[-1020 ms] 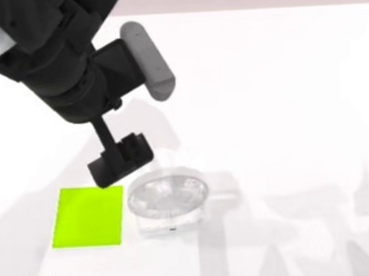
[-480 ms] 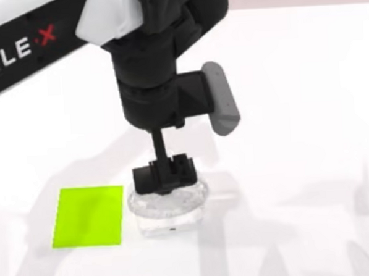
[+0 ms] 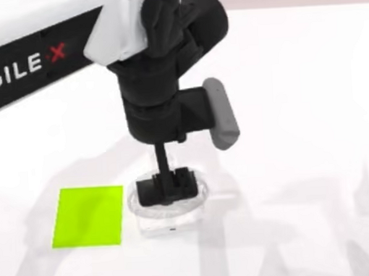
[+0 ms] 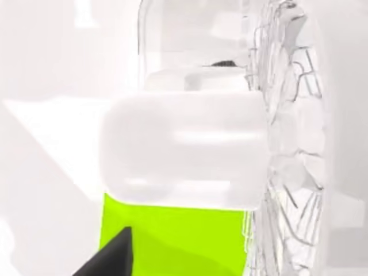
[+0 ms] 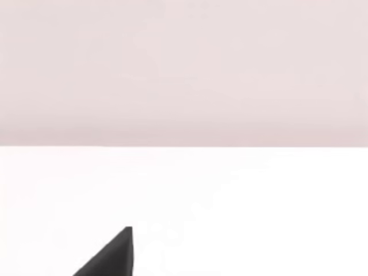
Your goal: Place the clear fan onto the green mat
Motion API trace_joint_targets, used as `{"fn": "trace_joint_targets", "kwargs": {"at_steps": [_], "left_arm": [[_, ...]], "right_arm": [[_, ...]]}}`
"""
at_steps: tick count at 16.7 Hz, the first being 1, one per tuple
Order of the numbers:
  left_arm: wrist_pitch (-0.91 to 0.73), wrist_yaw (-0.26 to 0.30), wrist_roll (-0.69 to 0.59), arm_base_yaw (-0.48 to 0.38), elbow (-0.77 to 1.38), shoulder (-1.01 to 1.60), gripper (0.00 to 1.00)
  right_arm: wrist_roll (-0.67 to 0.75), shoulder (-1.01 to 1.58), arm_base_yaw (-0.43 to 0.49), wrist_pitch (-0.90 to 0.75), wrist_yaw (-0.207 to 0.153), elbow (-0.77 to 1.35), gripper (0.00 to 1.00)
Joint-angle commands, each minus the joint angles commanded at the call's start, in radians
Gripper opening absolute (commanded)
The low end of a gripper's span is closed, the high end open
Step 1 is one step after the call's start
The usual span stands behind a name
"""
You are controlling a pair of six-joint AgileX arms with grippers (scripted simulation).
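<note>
While the left gripper (image 3: 167,187) sits down over the clear fan (image 3: 169,204), whether its jaws are wide or clamped cannot be told from these views. Fan stands on the table (image 3: 294,107) near the front edge, just right of the green mat (image 3: 88,216), apart from it. Likely light, rigid, slick plastic with a fragile grille; best taken by the motor housing behind the grille, not the blades. Right arm out of the top view, parked.

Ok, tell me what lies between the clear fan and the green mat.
Nothing: in the top view only a narrow bare strip of white table separates the green mat from the clear fan, which stands just to its right.
</note>
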Motion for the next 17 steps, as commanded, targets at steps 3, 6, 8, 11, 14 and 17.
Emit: {"fn": "trace_joint_targets", "kwargs": {"at_steps": [3, 6, 8, 11, 14, 17], "left_arm": [[0.084, 0.000, 0.000, 0.000, -0.084, 0.001, 1.00], [0.096, 0.000, 0.000, 0.000, -0.095, 0.001, 1.00], [0.096, 0.000, 0.000, 0.000, -0.095, 0.001, 0.92], [0.096, 0.000, 0.000, 0.000, -0.095, 0.001, 0.70], [0.096, 0.000, 0.000, 0.000, -0.095, 0.001, 0.47], [0.096, 0.000, 0.000, 0.000, -0.095, 0.001, 0.25]], "right_arm": [[0.000, 0.000, 0.000, 0.000, 0.000, 0.000, 1.00], [0.000, 0.000, 0.000, 0.000, 0.000, 0.000, 1.00], [0.000, 0.000, 0.000, 0.000, 0.000, 0.000, 1.00], [0.000, 0.000, 0.000, 0.000, 0.000, 0.000, 1.00], [0.000, 0.000, 0.000, 0.000, 0.000, 0.000, 1.00], [0.000, 0.000, 0.000, 0.000, 0.000, 0.000, 1.00]]}}
